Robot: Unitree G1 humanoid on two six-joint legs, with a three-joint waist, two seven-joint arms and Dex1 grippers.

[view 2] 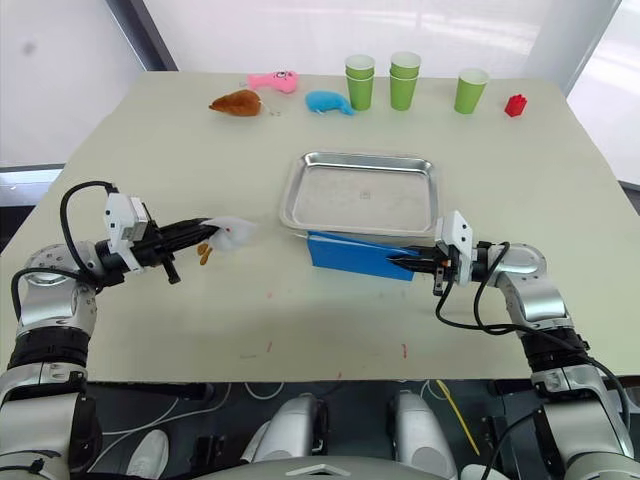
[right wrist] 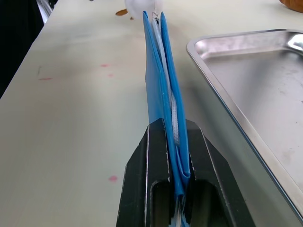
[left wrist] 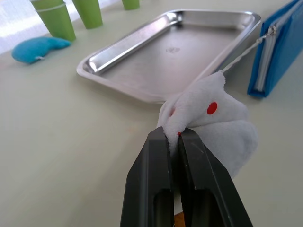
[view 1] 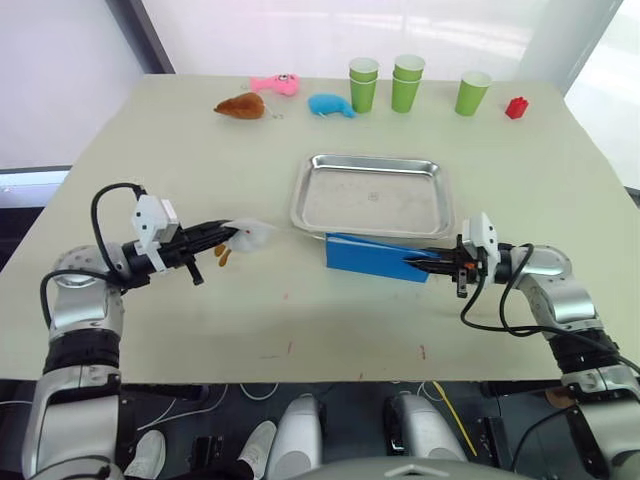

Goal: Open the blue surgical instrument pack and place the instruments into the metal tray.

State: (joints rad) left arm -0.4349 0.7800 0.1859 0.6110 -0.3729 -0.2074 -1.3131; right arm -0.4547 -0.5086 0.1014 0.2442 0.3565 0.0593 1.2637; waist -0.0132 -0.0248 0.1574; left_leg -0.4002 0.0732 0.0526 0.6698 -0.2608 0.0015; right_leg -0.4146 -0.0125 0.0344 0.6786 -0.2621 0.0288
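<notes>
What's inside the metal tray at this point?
Nothing: the metal tray is bare. The blue surgical instrument pack stands on edge beside it in the right gripper; its contents are hidden.

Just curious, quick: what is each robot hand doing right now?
Left gripper: shut on the white plush toy.
Right gripper: shut on the blue surgical instrument pack.

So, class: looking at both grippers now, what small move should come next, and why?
Probably draw the left gripper further away from the blue pack. It pinches the white plush pull tied by a cord to the zip, while the right gripper clamps the pack's edge beside the empty tray.
</notes>
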